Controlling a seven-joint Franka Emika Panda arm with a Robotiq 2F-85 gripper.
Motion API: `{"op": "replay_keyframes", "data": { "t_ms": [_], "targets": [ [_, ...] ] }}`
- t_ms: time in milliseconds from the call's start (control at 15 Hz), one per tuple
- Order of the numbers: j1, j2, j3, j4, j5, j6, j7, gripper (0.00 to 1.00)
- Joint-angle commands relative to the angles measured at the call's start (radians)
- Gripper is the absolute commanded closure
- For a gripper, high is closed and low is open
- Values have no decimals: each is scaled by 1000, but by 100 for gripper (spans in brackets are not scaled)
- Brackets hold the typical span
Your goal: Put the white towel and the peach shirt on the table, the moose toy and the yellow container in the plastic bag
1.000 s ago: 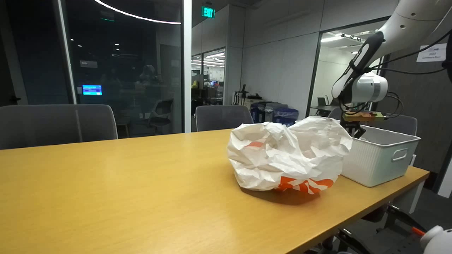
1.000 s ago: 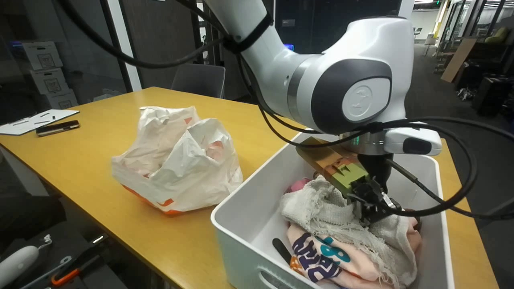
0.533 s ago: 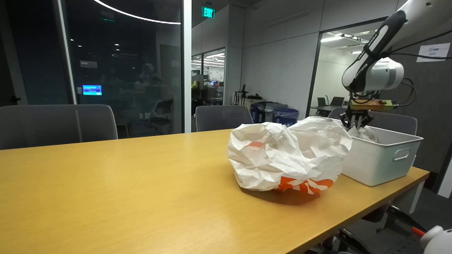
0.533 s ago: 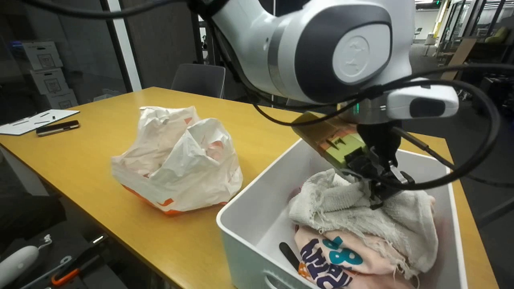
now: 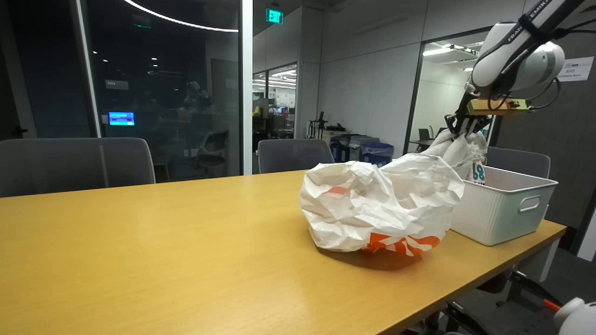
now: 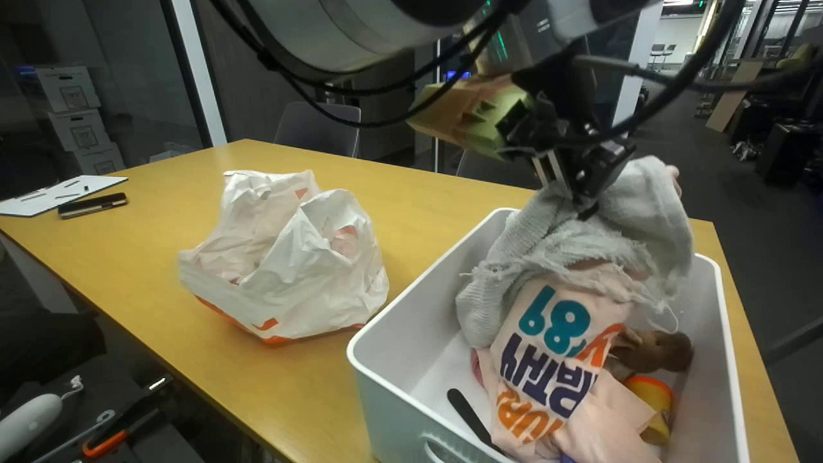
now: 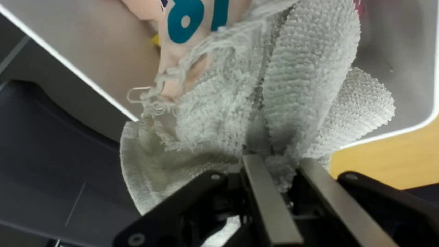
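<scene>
Wrist view and both exterior views show the pale storage bin; in an exterior view it holds the moose toy, the yellow container, a dark handle and the lower part of the peach shirt. Its wall separates these from the plastic bag, slumped beside it on the surface. The jaws, narrow-set, hold a fold of the white towel above the bin; bunched, it droops downward, its long axis unclear.
</scene>
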Motion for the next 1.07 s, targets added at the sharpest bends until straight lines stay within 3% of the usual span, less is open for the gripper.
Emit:
{"op": "replay_keyframes", "data": {
  "t_ms": [0,400,800,1000],
  "targets": [
    [-72,-137,67,-59,-284,91,237,94],
    [-200,-257,209,-47,-681,131,639,94],
    [-242,-352,316,-31,-880,110,903,94],
    [-227,-366,335,-21,-915,142,942,94]
  ]
}}
